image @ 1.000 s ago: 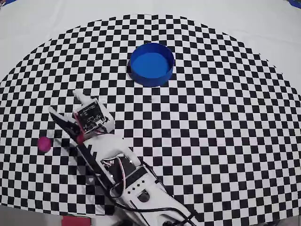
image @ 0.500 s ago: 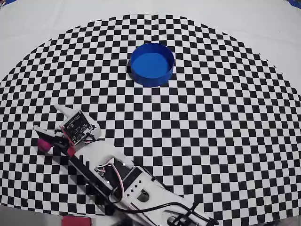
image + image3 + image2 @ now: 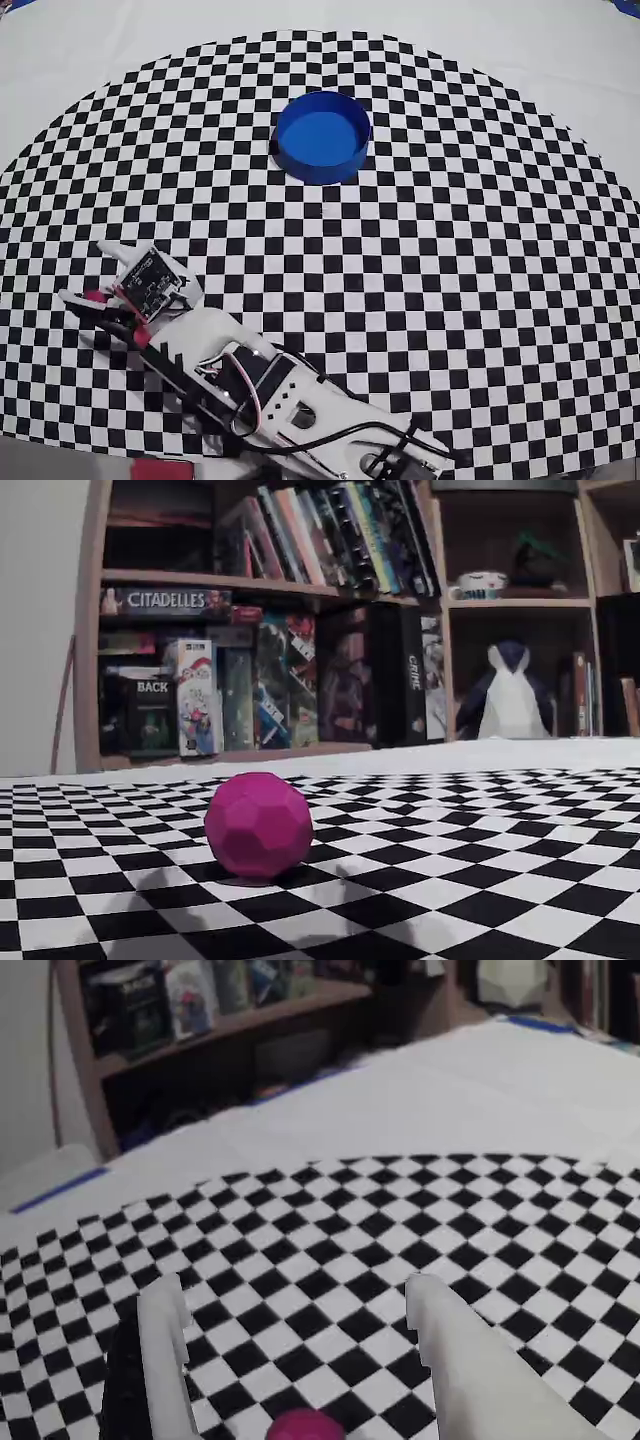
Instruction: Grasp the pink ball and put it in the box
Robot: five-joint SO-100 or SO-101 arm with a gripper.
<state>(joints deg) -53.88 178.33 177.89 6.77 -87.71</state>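
Here we see the gripper (image 3: 290, 1360) spread wide, its jaws straddling the pink ball (image 3: 303, 1426) so they can close; the box (image 3: 322, 136) sits well beyond.

Overhead, the gripper (image 3: 90, 272) hides most of the pink ball (image 3: 96, 296); the wrist view's bottom edge crops the ball (image 3: 303, 1426)

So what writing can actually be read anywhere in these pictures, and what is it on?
"CITADELLES": box atop the stack on the lower shelf, fixed view.
"BACK": dark box on the lower shelf.
"CRIME": spine of a black box, read sideways.
Book spines on top: too blurred to read.
Circuit board on the arm, overhead view: print too small.
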